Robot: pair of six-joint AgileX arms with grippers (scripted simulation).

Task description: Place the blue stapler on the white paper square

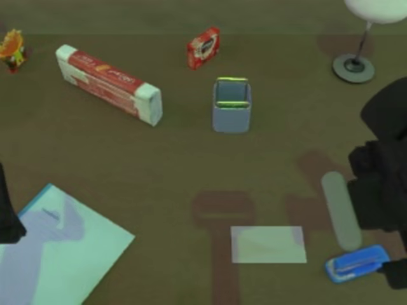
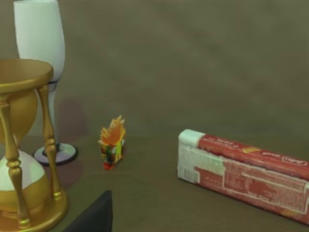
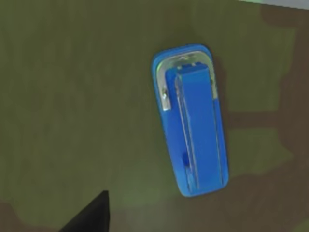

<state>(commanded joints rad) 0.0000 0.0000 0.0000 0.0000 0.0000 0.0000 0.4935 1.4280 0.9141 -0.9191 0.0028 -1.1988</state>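
The blue stapler [image 1: 357, 263] lies flat on the worktop [image 1: 159, 165] at about 4 o'clock from the worktop's centre, just right of the white paper square [image 1: 268, 244] and not touching it. The right arm [image 1: 381, 184] hangs at the right edge above the stapler; its wrist view looks straight down on the stapler [image 3: 192, 121], and I cannot tell how its fingers stand. The left arm [image 1: 9, 210] sits parked at 8 o'clock, fingers unseen.

Olive-brown table [image 1: 159, 159], soft shadows, plain backdrop
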